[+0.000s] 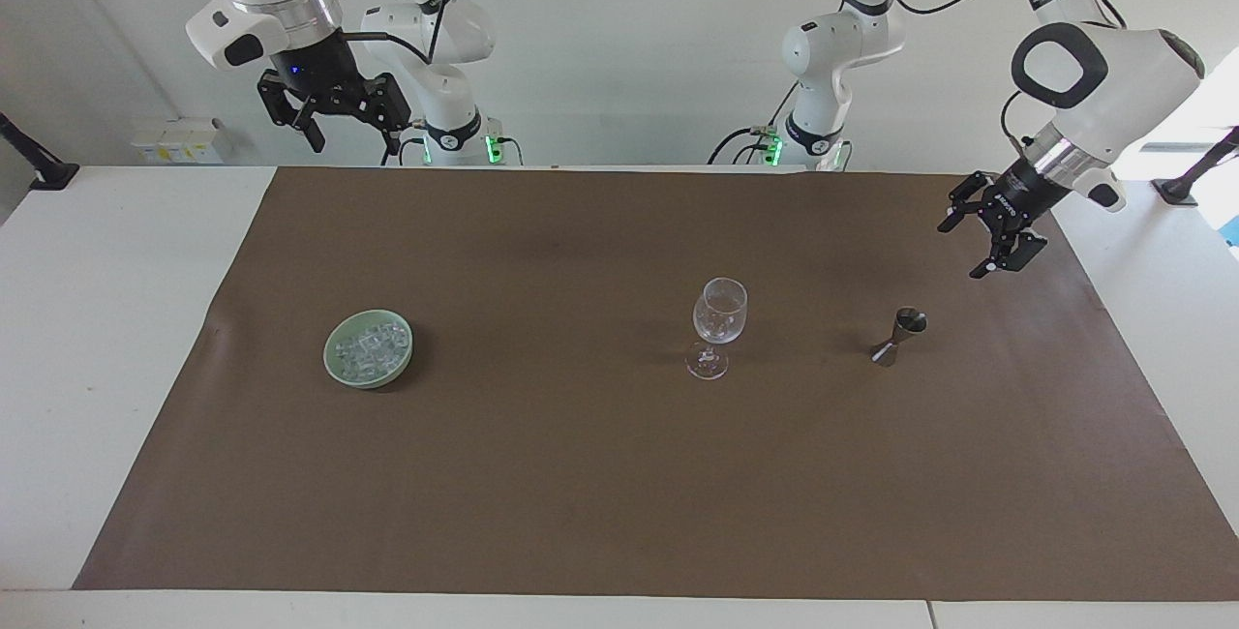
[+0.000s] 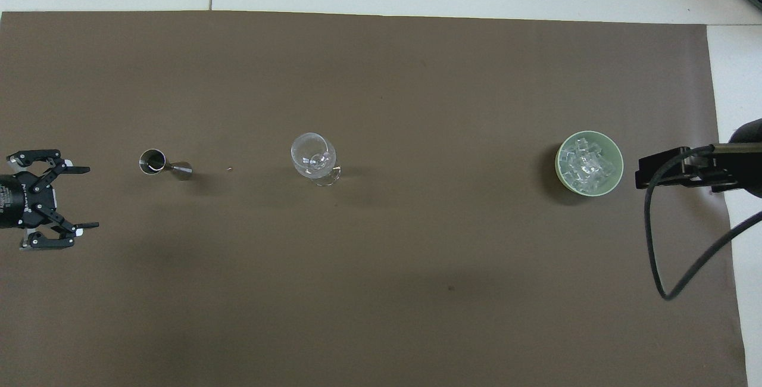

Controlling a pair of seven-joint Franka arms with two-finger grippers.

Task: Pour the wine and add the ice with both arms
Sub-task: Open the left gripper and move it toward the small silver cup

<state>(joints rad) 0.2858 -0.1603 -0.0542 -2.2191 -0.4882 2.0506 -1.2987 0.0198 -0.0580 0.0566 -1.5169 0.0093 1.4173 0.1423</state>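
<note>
No readable text — markings too small.

The facing view looks from high across the table toward the robots, set well back, so the whole brown mat [image 1: 619, 474] and both arm bases along 12 o'clock fit in. The overhead view hangs above the robots' end and looks steeply down and forward, closer in, cropping the mat's near edge at 6 o'clock. Both views share the mat's middle row: green bowl [image 1: 368, 348] [image 2: 589, 164], wine glass [image 1: 718, 327] [image 2: 314, 158] and what looks like a metal jigger [image 1: 900, 336] [image 2: 162, 164]. The bowl sits toward 9 o'clock in one, 3 o'clock in the other.
</note>
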